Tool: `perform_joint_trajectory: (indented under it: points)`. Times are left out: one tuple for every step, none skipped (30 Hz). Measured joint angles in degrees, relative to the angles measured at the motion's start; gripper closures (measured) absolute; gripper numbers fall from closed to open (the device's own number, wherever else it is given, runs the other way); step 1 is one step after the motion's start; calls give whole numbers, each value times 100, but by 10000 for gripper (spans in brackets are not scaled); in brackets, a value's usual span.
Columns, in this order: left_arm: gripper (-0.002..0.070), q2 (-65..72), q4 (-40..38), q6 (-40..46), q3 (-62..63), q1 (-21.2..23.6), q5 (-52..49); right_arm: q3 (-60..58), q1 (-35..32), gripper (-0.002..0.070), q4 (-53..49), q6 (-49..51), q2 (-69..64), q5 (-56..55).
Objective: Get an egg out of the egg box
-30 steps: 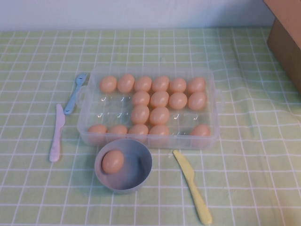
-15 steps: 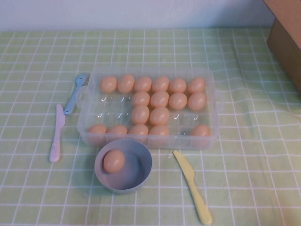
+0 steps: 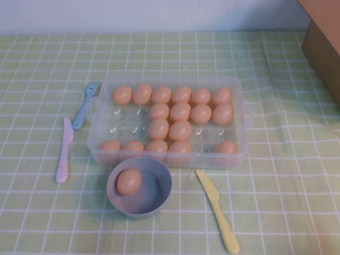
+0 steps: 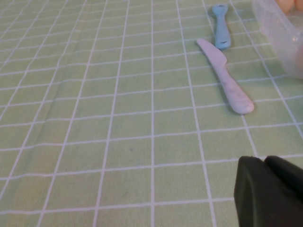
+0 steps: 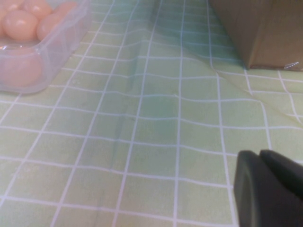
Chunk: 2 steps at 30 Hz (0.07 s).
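Note:
The clear plastic egg box (image 3: 242, 123) stands mid-table and holds several peach-orange eggs (image 3: 180, 112). One more egg (image 3: 128, 181) lies in the round blue-grey bowl (image 3: 161, 187) just in front of the box. Neither arm shows in the high view. My left gripper (image 4: 263, 160) is shut and empty, low over the cloth to the left of the box, whose corner (image 4: 280, 34) shows in the left wrist view. My right gripper (image 5: 259, 153) is shut and empty over the cloth to the right of the box (image 5: 53, 51), with eggs (image 5: 20, 24) visible inside it.
A pink knife (image 3: 64, 151) and a blue fork (image 3: 85, 104) lie left of the box; both show in the left wrist view, the knife (image 4: 225, 80) and the fork (image 4: 220, 26). A yellow knife (image 3: 217, 208) lies front right. A cardboard box (image 3: 323, 37) stands back right.

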<state>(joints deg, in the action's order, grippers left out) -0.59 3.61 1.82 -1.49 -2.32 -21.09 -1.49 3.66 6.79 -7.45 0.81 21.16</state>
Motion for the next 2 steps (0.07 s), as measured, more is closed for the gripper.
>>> perform_joint_trajectory:
  points:
    - [678,0,0,0,0,0,0,0,0,694,0,0,0,0]
    - [678,0,0,0,0,0,0,0,0,694,0,0,0,0]
